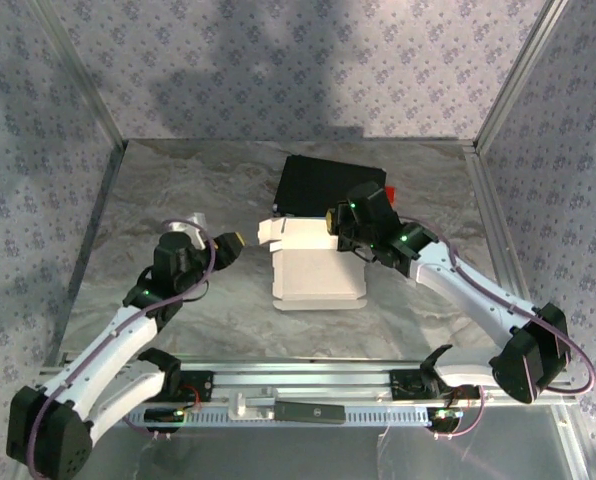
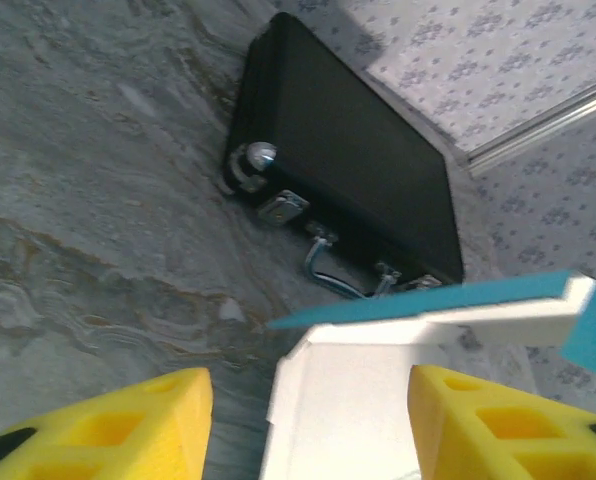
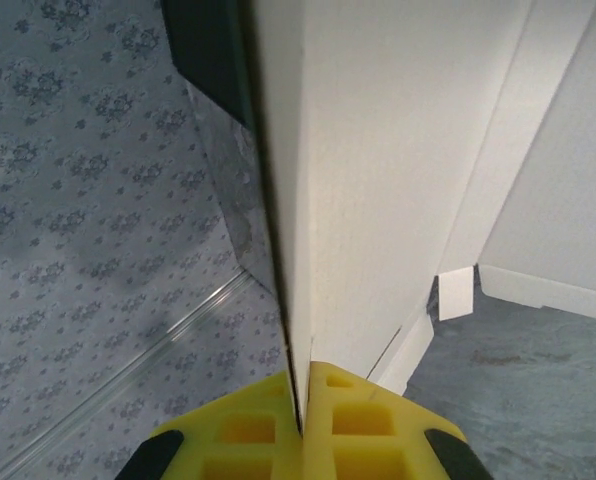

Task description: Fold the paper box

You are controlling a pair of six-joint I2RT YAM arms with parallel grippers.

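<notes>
**A:** What is the largest thing here?

**B:** The table (image 1: 178,210), grey and marbled, with patterned walls on three sides. The two arms are bolted at its near edge. The left arm (image 1: 108,350) and the right arm (image 1: 478,300) both bend in toward the middle.

**A:** And where is the paper box?

**B:** The paper box (image 1: 318,272) sits about the middle of the table, a little toward the right edge. From above it shows its white side. A broad panel lies flat, and a small flap juts out at its far-left corner. The left wrist camera also catches one flap with its cyan face showing, raised over the white body.

**A:** What lies beyond it?

**B:** A black case (image 1: 323,185), flat on the table toward the far edge. From above, the far side of the box runs up against it. Its metal latches (image 2: 283,207) are on the side that faces the box.

**A:** How does the left pincer stand?

**B:** The left pincer (image 2: 308,430) is at the left side of the box with its yellow fingers well apart. A white corner of the box lies beyond the empty gap between them. Neither finger touches the card.

**A:** And the right one?

**B:** The right pincer (image 3: 303,405) is over the far-right part of the box, close to the case. Its fingers are together, clamped on an upright white panel of the box. The edge of that panel runs straight down into the seam between the two yellow tips.
</notes>
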